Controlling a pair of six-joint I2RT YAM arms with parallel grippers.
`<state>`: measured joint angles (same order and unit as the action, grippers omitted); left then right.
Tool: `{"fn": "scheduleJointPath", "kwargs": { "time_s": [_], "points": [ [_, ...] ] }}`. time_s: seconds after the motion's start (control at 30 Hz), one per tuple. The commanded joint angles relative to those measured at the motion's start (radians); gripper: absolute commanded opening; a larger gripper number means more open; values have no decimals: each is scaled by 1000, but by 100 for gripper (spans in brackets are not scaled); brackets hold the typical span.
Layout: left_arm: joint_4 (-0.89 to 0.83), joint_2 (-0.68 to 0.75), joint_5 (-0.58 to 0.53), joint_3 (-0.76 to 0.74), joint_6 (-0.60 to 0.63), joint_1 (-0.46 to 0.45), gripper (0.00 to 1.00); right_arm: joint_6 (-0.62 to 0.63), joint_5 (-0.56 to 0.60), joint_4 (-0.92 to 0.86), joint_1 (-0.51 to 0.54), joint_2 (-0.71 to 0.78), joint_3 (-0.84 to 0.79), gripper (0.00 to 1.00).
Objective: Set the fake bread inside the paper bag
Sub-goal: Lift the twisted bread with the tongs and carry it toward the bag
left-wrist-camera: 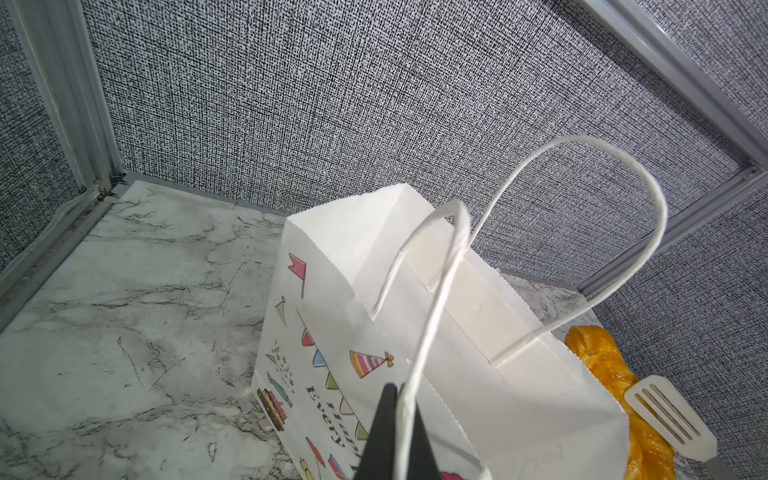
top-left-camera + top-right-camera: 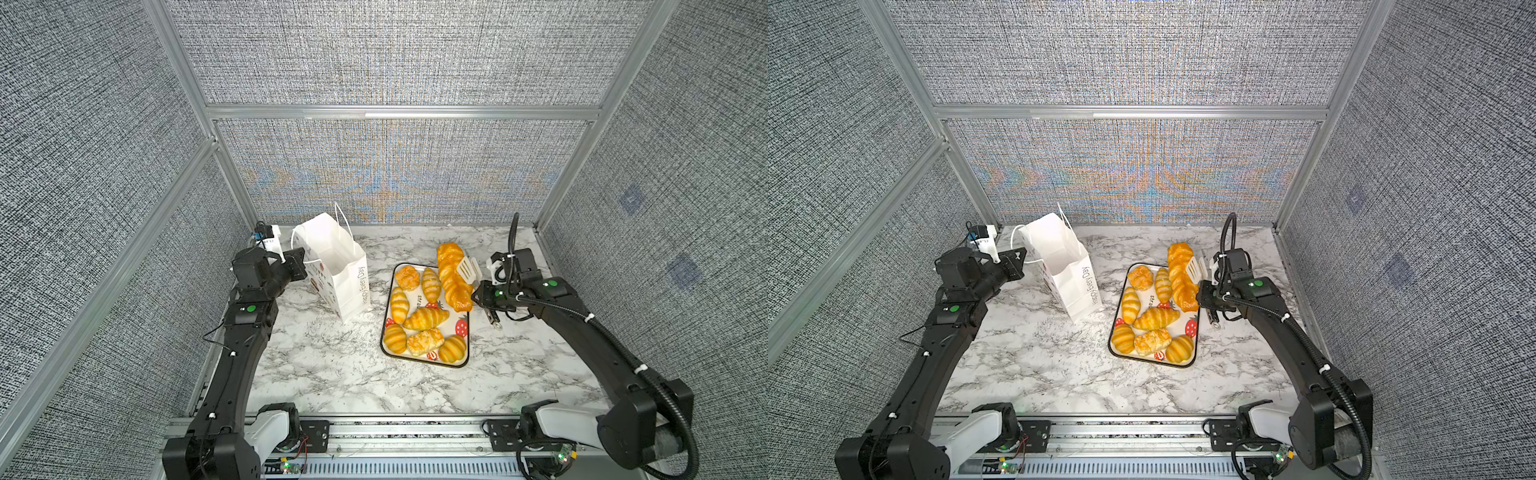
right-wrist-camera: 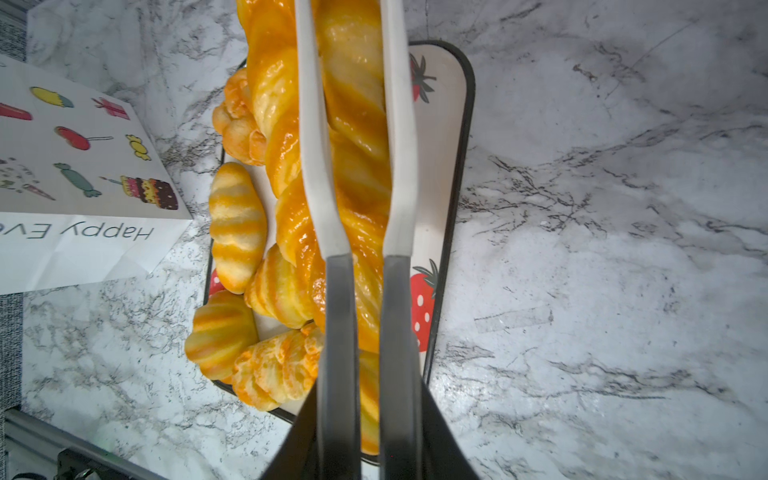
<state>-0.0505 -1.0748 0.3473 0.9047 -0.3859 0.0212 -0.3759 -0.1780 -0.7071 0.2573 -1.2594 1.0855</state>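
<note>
The right claw (image 3: 368,415) is closed on the grey grips of the tongs (image 3: 309,145). The tongs' white blades pinch the loaf (image 3: 353,124) from both sides, along its length. In both top views the loaf runs along the right side of the tray (image 2: 417,300), with its far end reaching past the tray's far rim toward the table's far edge. I cannot tell whether it is lifted clear of the tray. The smaller bread (image 2: 426,318) lies on the tray, right of the middle of the table (image 2: 332,374).

The bag (image 2: 345,286) stands upright with its mouth open near the far left corner, just left of the tray. No bread shows inside it. The left claw (image 1: 401,415) is closed on one cord handle (image 1: 441,291), which looks meant to steady the bag and keep the mouth open.

The step in hand appears to be the first transfer: the loaf is gripped but not yet carried.

The next move calls for:
- raising the loaf above the small bread and swinging it left until it is over the bag's mouth;
- tipping it end-down, since it looks long against the opening, then easing the tongs apart.

The loaf's glossy skin may slip in the blades, so the squeeze should hold through the swing. The far handle arches over the mouth and should be avoided.
</note>
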Motion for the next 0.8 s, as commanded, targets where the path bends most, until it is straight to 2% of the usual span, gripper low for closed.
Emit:
{"fn": "scheduleJointPath", "kwargs": {
  "time_s": [0.0,0.27,0.47,0.77],
  "points": [
    [12,3,5,-3,0,1,0,-8,-33,46,16,19,25,28],
    [11,3,6,-3,2,2,0,-29,-63,122,84,85,73,27],
    [11,3,5,-4,1,1,0,-33,-64,148,133,90,122,27],
    [10,3,1,-3,4,1,0,-48,-62,277,204,112,136,28]
  ]
}}
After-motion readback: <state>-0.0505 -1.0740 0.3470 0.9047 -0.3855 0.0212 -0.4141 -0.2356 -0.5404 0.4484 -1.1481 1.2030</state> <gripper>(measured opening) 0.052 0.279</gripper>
